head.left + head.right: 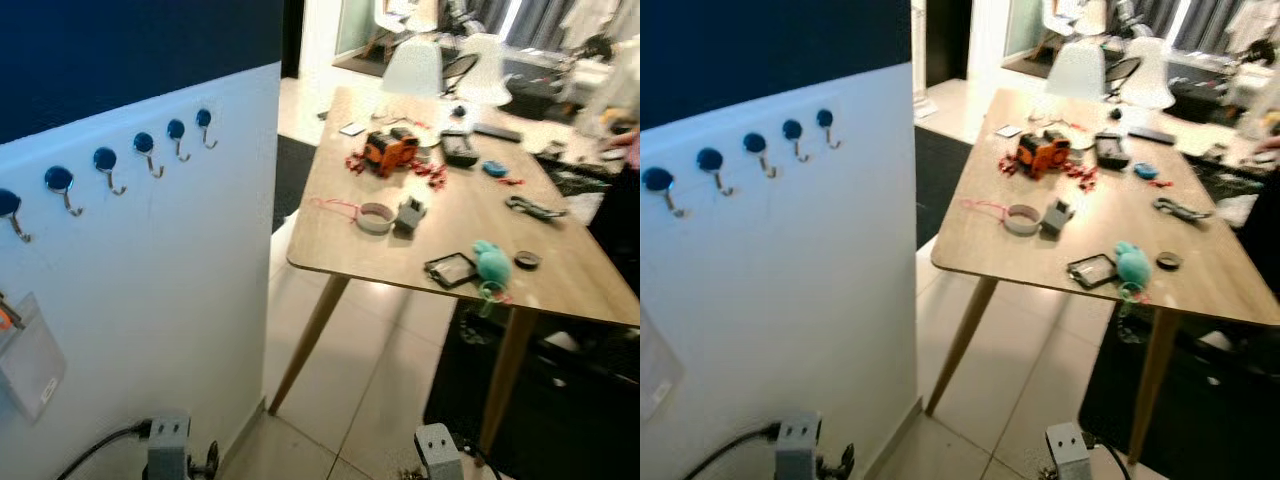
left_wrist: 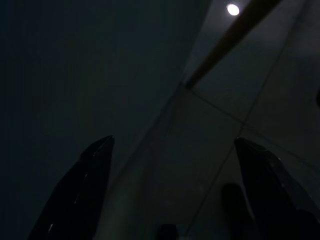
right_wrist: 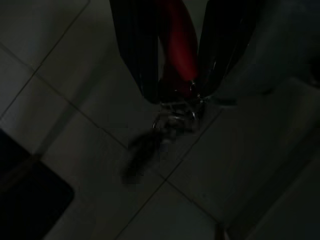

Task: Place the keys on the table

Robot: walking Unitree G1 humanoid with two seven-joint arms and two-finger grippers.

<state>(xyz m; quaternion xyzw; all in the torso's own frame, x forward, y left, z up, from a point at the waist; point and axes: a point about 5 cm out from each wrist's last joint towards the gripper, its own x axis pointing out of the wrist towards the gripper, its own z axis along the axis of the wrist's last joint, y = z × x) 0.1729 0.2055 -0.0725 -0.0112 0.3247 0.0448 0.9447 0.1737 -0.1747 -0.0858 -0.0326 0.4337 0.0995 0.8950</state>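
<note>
We hold the keys (image 3: 175,117) low over the floor tiles, right gripper (image 3: 176,75) jaws closed on their red strap. Next we should lift them over the table's (image 1: 330,235) bare near corner. The left gripper (image 2: 175,195) hangs idle, jaws wide apart.

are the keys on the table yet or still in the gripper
Still in the gripper: the right gripper is shut on the red strap, and the keys dangle above the floor tiles, not on the table.
</note>
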